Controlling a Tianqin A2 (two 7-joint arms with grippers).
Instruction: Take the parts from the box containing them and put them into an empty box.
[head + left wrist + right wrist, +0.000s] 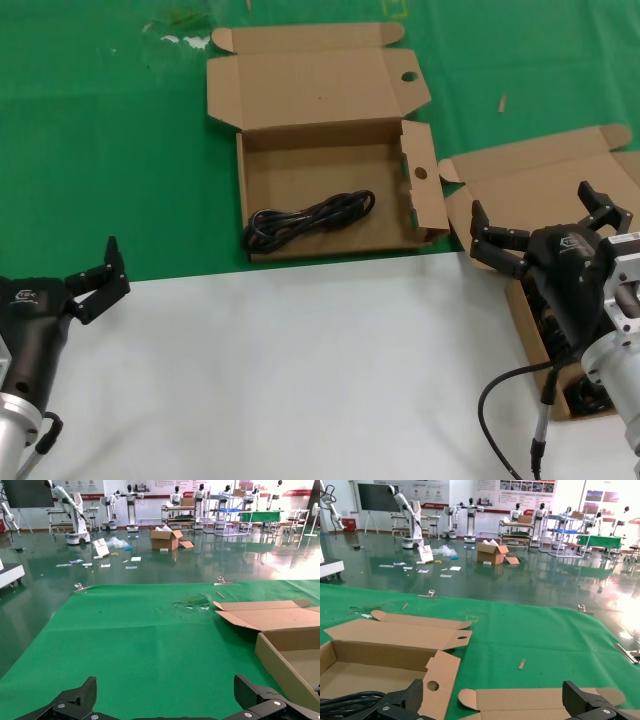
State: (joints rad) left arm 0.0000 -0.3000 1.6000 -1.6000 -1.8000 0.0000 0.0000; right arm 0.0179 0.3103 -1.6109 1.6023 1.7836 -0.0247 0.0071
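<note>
The wide shallow box with round holes [262, 187] lies open mid-table on the green cloth, with a coiled black cable [310, 218] inside. The plain-lidded box [530, 172] lies open at the right, largely hidden by my right arm; dark parts [585, 400] show in it near the front. My right gripper [531, 197] is open and empty above that box. In the right wrist view the right gripper [495, 697] faces the plain lid [530, 700], with the holed box [385, 655] and cable [345, 700] beside it. My left gripper [92, 272] is open and empty at the left.
The front half of the table is white [300, 380] and the back half is green cloth [100, 150]. The left wrist view shows the left gripper [167, 692] over the cloth, with the holed box [290, 650] off to one side.
</note>
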